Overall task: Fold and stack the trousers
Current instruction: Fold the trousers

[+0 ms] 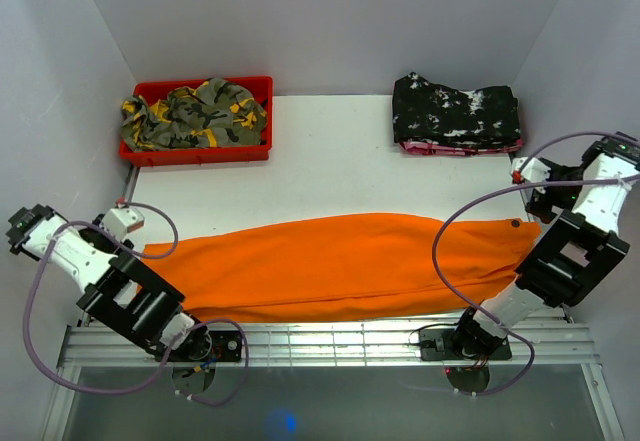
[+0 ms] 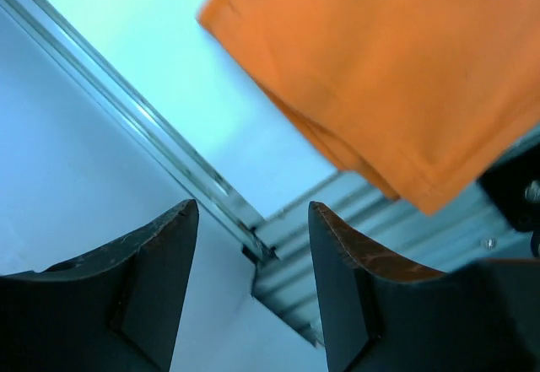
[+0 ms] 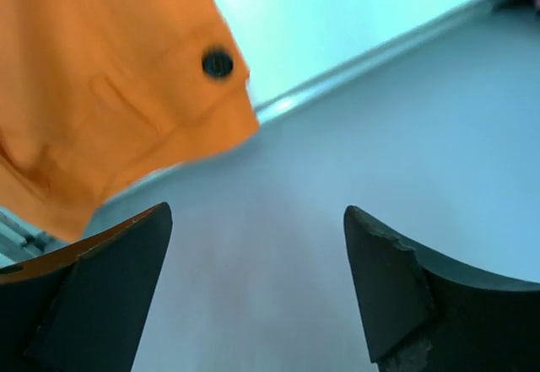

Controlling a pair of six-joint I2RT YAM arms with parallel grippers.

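The orange trousers (image 1: pixel 340 266) lie flat and folded lengthwise across the near part of the white table, leg ends at the left and waist at the right. My left gripper (image 1: pixel 128 217) is open and empty just beyond the leg ends. The left wrist view shows its open gripper (image 2: pixel 253 220) with the leg hems (image 2: pixel 388 68) ahead of it, untouched. My right gripper (image 1: pixel 525 171) is open and empty beyond the waist end. The right wrist view shows its open gripper (image 3: pixel 257 220) past the table's side edge, with the waist corner (image 3: pixel 101 94) and a black button (image 3: pixel 218 62) to the left.
A red bin (image 1: pixel 200 153) at the back left holds a green-yellow camouflage garment (image 1: pixel 195 111). A folded black white-speckled garment (image 1: pixel 455 111) lies at the back right on something pink. A metal rail (image 1: pixel 330 341) runs along the near edge. White walls close in both sides.
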